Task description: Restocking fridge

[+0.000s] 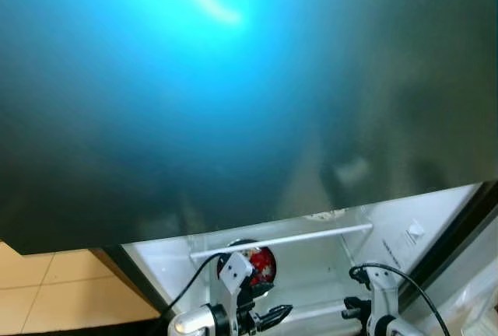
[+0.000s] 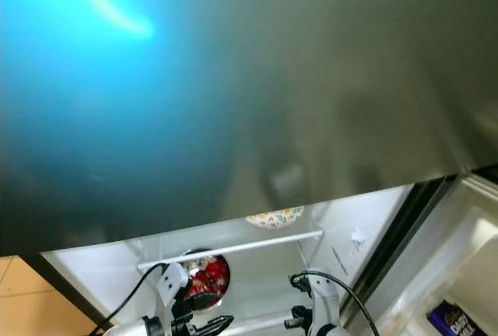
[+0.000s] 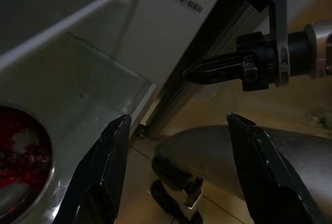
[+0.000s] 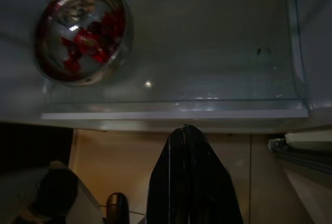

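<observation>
A Unitree G1 stands at an open fridge, both arms raised in front of its lower compartment. Nearest the camera, the left gripper (image 1: 268, 318) has its two black fingers spread wide with nothing between them, while the right gripper (image 4: 188, 182), just to its right, has its fingers pressed together and is likewise empty. Beyond them, a steel bowl (image 4: 83, 31) of red food sits on the left side of the glass shelf (image 4: 218, 53), close to the front edge, with bare shelf to its right. Farther back and higher, a white shelf rail (image 1: 280, 240) crosses the compartment, and a patterned dish (image 2: 274, 217) rests on the level above. At far right, a dark packet (image 2: 454, 324) sits in the door bin. A large dark fridge panel (image 1: 233, 103), washed with blue glare, hangs over the upper part of the head views. The risk from here, in this judgement: the bowl sits near the shelf lip, so a careless reach by the left arm could nudge it off, and the low panel hides anything above.
</observation>
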You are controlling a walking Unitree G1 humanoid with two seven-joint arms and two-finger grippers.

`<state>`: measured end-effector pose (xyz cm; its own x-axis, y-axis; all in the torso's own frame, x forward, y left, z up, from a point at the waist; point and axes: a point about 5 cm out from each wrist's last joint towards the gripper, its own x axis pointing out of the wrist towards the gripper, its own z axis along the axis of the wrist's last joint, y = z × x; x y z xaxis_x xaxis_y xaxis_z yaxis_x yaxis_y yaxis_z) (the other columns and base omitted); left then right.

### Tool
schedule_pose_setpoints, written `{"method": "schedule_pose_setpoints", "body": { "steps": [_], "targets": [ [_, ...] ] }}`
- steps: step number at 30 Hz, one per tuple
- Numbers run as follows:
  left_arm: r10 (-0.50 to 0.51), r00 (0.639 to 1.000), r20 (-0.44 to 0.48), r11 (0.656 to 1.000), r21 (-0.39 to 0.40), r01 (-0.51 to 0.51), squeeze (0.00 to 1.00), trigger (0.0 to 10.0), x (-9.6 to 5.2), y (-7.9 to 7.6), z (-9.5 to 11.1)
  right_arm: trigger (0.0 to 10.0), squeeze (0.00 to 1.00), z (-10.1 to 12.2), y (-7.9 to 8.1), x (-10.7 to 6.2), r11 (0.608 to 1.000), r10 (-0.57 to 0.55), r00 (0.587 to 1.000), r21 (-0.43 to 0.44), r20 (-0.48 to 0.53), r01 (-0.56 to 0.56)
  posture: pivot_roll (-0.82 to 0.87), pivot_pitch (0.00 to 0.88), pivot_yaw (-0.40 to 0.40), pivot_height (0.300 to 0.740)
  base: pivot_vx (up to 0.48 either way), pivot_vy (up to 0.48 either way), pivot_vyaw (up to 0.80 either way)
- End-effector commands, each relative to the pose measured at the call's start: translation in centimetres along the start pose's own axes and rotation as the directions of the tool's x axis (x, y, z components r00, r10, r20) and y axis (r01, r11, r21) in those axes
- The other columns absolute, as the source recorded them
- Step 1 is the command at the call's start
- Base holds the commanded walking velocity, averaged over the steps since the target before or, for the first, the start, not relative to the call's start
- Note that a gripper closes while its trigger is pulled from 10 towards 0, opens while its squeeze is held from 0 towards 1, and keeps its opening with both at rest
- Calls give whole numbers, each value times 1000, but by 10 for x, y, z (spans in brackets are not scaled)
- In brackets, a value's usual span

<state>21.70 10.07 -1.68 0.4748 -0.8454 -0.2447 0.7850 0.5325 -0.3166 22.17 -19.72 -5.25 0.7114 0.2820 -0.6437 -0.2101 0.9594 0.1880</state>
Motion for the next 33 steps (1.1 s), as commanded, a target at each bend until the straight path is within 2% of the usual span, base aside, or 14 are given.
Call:
{"method": "schedule_pose_setpoints", "body": {
  "steps": [1,9,20,22,29,33],
  "targets": [
    [-12,1000,-27,1000,0,12,0,10000,-2,-1,-4,10000,0,1,0,1,1000,-14,1000,27,0,14,-83,0,36,680,0,0,0],
    [-21,999,-27,1000,0,21,0,10000,-2,-2,-3,10000,0,6,2,3,999,5,1000,46,27,-6,-84,0,37,680,0,0,0],
    [-24,999,-39,1000,-4,24,0,10000,-3,-4,-5,10000,0,4,1,1,998,18,999,66,33,-20,-85,0,37,727,0,0,0],
    [-24,998,-50,1000,-12,23,0,10000,-5,-4,-9,10000,0,1,0,0,997,18,1000,76,17,-19,-85,0,37,740,0,0,0],
    [-1,998,-70,999,-36,-2,0,10000,-10,-4,-16,10000,0,-7,1,-2,995,20,1000,93,-10,-19,-85,0,37,740,0,0,0],
    [77,990,-114,991,-101,-88,0,10000,-22,-1,-34,10000,0,-19,-1,-6,995,6,998,99,-56,0,-81,0,39,740,0,0,0]
  ]
}}
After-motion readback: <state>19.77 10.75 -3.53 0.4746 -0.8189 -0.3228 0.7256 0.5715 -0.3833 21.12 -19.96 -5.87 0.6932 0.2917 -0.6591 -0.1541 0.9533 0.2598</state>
